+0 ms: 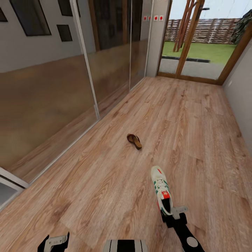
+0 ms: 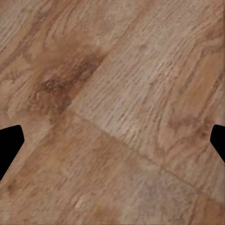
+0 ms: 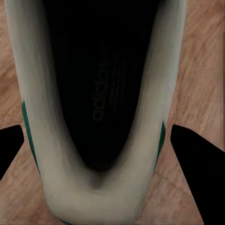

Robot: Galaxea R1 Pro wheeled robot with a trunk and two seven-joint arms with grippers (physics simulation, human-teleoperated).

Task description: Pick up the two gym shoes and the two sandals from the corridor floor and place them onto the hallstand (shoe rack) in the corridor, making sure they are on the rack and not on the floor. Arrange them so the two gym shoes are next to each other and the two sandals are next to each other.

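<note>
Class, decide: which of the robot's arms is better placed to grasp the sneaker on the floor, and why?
The right. Its claw is open with the gym shoe's heel between its fingers, seen in the right wrist view. The left claw is over bare corridor floor.

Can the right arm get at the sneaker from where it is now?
Probably yes: the right claw is at the sneaker's heel, open, one finger on each side, nothing between them.

Even, bright daylight is admitted through the glass door (image 1: pixel 190 42); reflections are seen on the wall panels (image 1: pixel 45 105); wrist views are rendered soft.
</note>
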